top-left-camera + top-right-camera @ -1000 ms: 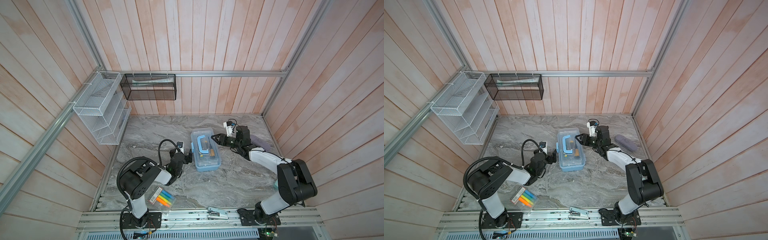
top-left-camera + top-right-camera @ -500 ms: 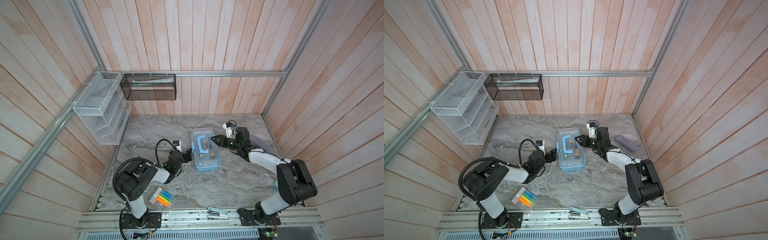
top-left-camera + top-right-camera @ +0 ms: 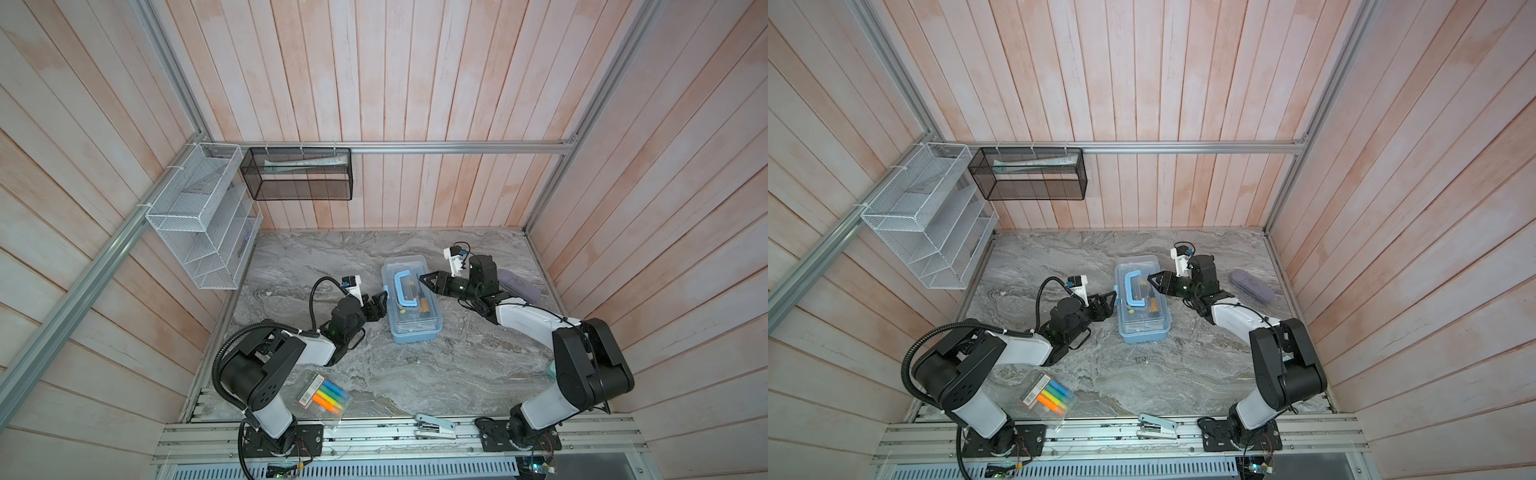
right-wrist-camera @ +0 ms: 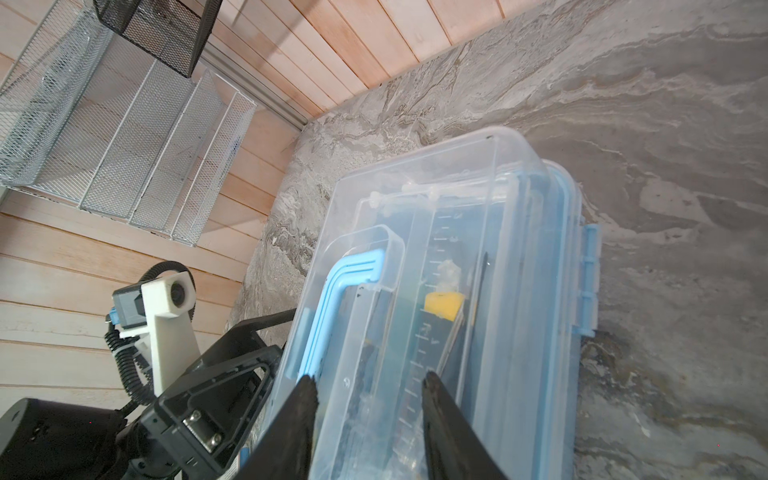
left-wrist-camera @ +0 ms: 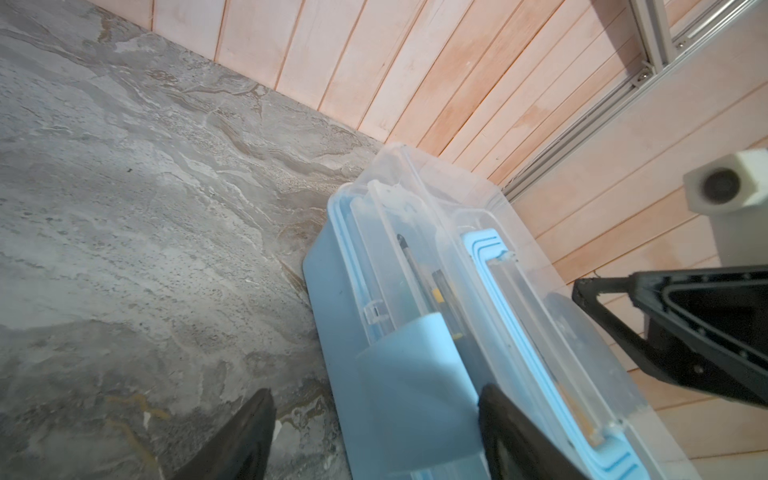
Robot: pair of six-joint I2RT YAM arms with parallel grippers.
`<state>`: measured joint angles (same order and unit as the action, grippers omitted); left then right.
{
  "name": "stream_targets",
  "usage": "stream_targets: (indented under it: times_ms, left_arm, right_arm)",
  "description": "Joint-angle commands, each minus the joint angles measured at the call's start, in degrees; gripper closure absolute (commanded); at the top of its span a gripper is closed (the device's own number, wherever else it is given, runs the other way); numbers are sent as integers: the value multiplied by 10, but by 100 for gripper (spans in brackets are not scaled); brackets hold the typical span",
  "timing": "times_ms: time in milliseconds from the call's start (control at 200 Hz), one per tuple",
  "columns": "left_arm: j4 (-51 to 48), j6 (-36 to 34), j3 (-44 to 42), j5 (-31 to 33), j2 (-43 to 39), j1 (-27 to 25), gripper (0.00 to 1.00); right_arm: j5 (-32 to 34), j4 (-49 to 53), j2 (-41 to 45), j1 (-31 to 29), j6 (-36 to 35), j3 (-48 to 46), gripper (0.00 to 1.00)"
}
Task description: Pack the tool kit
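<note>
We find both top views high overhead, facing down, far off; they share nearly the whole grey marbled tabletop [image 3: 415, 365]. Each wrist cam sits close, facing the light-blue plastic box w/ transparent lid [image 5: 478, 332] from opposite sides.

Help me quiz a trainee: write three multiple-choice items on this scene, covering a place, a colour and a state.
1. Where is the lilac oval case? A in the white mesh rack; B on the table, right of the tool kit; C on the kit's lid.
2. What colour is the tool kit's handle? A yellow; B light blue; C black.
3. How is the kit's lid? A closed; B swung wide open; C lying on the table.
Answers: 1 B, both top views show it there; 2 B, the right wrist view shows it; 3 A, it covers the kit, handle flat on top.
</note>
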<state>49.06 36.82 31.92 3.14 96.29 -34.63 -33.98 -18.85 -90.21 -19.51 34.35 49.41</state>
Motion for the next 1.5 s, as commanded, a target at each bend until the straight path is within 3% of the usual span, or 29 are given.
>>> stream_targets:
  times_ms: [0, 265, 710, 875, 1495]
  left_arm:
    - [36, 27, -9, -26, 12, 0, 28]
    - [47, 25, -7, -40, 19, 5, 36]
    - [92, 73, -5, -156, 54, 54, 38]
    - [107, 84, -3, -182, 57, 57, 44]
    - [83, 95, -2, -205, 31, 78, 43]
  right_arm:
    - [0, -7, -9, -4, 2, -7, 58]
    - [4, -3, -13, -7, 1, -5, 58]
    - [2, 7, -26, -11, -4, 6, 59]
    - [3, 5, -29, -12, -6, 10, 59]
    - [4, 18, -42, -20, -8, 22, 63]
